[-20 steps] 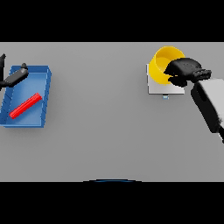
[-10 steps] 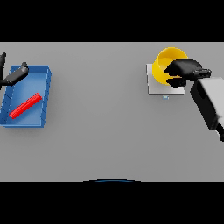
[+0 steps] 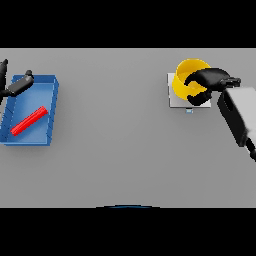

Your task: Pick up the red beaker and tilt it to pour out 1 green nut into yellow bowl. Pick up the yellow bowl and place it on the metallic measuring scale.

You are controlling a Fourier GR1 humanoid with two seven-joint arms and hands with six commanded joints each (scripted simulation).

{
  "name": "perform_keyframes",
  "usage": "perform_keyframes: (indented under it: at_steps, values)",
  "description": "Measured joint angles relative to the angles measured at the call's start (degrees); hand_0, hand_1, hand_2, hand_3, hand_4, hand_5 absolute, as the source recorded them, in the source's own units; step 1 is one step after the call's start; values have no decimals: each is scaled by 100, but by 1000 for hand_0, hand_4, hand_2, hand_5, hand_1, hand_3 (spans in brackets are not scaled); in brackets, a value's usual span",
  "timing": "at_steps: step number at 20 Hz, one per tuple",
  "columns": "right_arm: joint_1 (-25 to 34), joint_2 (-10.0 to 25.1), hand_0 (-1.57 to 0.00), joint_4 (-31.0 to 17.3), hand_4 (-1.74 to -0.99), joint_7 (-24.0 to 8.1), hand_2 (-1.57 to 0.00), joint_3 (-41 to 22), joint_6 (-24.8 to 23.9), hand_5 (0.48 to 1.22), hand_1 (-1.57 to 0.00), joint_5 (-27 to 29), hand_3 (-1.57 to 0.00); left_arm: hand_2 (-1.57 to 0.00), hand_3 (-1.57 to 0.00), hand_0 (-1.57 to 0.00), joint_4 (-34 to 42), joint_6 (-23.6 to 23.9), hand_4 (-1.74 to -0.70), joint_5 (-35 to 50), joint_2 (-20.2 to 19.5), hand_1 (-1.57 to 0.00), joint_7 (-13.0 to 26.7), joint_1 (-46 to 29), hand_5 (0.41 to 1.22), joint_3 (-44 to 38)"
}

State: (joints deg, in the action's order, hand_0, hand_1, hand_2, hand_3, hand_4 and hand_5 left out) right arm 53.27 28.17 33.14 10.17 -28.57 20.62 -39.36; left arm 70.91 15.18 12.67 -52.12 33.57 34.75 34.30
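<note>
Now that right robot hand has released it, yellow bowl on scale

A big grey table is seen filling the whole view. Its top is flat, smooth and plain. It is lit evenly from edge to edge. No walls, floor or windows are shown.

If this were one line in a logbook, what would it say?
right hand: open at yellow bowl rim | bowl: on scale | red beaker: lying in blue tray | left hand: by tray

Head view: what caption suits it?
Right hand has released yellow bowl on the scale; red beaker lies in blue tray.
</note>
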Motion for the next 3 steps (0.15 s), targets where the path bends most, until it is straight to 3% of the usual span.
perform_keyframes:
  at_steps: [3]
  values:
    - [14,-37,-53,-103,-1308,5,-115,-45,-16,733,-47,-58,-348,1,1,1,84,18,-821,36,5,1,121,48,734,-13]
